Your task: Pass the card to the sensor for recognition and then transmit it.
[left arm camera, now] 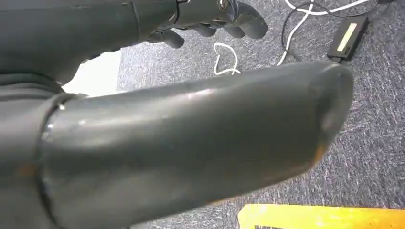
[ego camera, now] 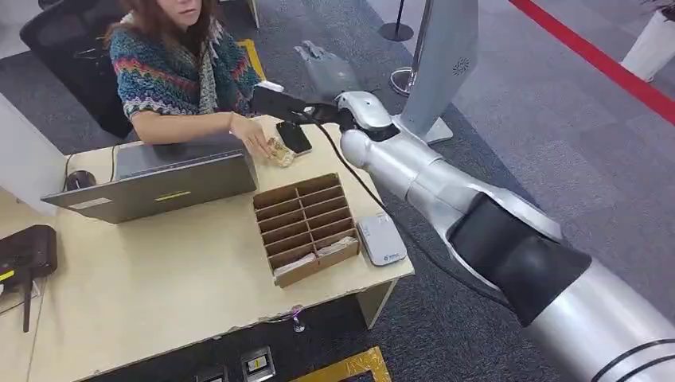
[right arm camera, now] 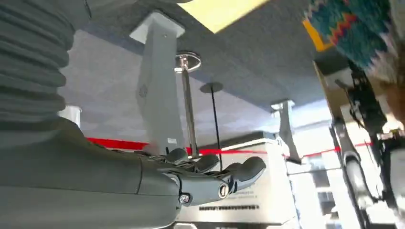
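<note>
My right arm reaches across the desk, and its dark right hand [ego camera: 280, 103] hovers just past a black phone lying near the desk's far edge. A small white edge, part of the camera block on my right wrist, shows at the hand's far side, close to the seated person [ego camera: 179, 68]. In the right wrist view the right hand [right arm camera: 210, 174] has loosely curved fingers with nothing plainly between them. The person's hand [ego camera: 255, 135] rests on the desk beside a tan object [ego camera: 280, 153]. My left hand [left arm camera: 210, 19] hangs over the carpet, fingers loosely curled and holding nothing.
A cardboard divider box [ego camera: 306, 227] stands mid-desk, with a white flat device [ego camera: 382, 240] by the front right corner. A grey laptop [ego camera: 159, 179] faces the person. A dark device [ego camera: 28, 251] sits at the left edge. A grey kiosk stand [ego camera: 442, 56] rises behind my arm.
</note>
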Controlling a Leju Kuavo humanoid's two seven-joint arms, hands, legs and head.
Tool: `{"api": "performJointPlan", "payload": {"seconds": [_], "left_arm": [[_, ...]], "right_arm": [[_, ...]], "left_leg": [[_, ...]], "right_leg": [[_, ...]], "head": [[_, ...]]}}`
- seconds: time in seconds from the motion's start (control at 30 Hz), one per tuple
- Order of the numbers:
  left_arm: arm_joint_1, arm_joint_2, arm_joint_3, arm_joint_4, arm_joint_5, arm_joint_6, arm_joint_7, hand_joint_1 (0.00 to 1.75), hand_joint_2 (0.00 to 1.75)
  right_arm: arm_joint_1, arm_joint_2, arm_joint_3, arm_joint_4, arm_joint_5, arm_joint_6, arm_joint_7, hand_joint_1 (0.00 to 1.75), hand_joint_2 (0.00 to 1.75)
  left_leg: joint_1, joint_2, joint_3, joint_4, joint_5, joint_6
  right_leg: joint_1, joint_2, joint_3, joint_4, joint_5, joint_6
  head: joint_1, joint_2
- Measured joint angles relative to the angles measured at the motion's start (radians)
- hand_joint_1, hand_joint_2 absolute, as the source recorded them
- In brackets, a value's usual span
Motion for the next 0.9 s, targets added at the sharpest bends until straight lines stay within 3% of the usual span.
{"api": "performJointPlan", "payload": {"seconds": [0.13,0.3,0.53,0.7,0.9], "left_arm": [[0.014,0.0,0.0,0.0,0.026,0.011,-0.011,0.0,0.0],[0.032,0.0,0.002,0.001,0.039,0.016,-0.048,0.0,0.0],[0.054,0.0,0.022,0.009,0.028,0.017,-0.074,0.0,0.0],[0.06,0.0,0.04,0.01,0.021,0.017,-0.075,0.0,0.0],[0.065,0.005,0.053,0.011,0.002,0.013,-0.07,0.0,0.0]], "right_arm": [[0.046,-0.038,-0.059,-0.143,-0.098,-0.074,-0.016,0.0,1.75],[0.187,-0.092,-0.149,-0.376,-0.205,-0.083,-0.076,0.0,1.75],[0.493,-0.168,-0.286,-0.732,-0.253,-0.02,-0.133,0.0,1.75],[0.705,-0.192,-0.371,-0.867,-0.253,0.029,-0.184,0.0,1.75],[0.914,-0.205,-0.467,-0.979,-0.242,0.09,-0.187,0.0,1.75]], "left_leg": [[0.0,0.0,0.001,0.0,0.0,0.0],[0.0,0.0,0.002,0.0,-0.001,0.0],[0.002,0.001,0.003,0.0,-0.002,0.0],[0.002,0.001,0.004,0.0,-0.003,-0.001],[0.002,0.003,0.003,0.0,-0.004,-0.001]], "right_leg": [[0.0,0.0,0.0,-0.001,0.0,0.0],[0.0,0.0,0.001,-0.002,0.0,0.0],[0.001,0.0,0.002,-0.003,0.0,0.0],[0.002,0.0,0.004,-0.003,-0.001,0.0],[0.002,0.001,0.003,-0.003,-0.001,-0.001]], "head": [[0.0,0.0],[0.0,0.0],[0.0,0.0],[0.0,0.0],[0.0,0.0]]}}
